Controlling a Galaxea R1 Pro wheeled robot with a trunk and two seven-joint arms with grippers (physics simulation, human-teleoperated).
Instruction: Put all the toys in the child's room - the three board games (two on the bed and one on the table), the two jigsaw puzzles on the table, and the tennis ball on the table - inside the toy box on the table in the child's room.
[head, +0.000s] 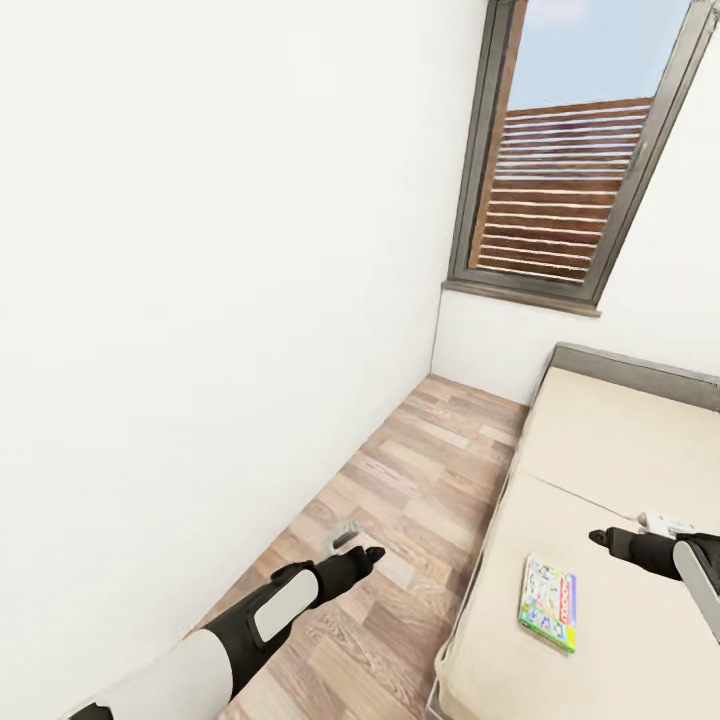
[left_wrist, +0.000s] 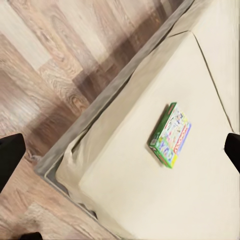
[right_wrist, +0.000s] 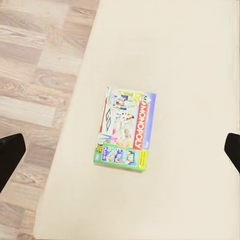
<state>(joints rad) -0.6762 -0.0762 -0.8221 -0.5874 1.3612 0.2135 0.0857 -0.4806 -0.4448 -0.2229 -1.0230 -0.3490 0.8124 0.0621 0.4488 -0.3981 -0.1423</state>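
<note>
One board game, a flat colourful box printed "MONOPOLY", lies on the cream bed close to its near left edge. The same box appears in the left wrist view and, label up, in the right wrist view. My right gripper hovers open over the bed, just right of and above the box, its dark fingertips spread wide. My left gripper hangs open over the wood floor left of the bed, fingertips far apart. Neither holds anything.
A white wall runs along the left. The strip of wood-plank floor between wall and bed is narrow. A grey-framed window sits in the far wall. The bed has a grey frame edge.
</note>
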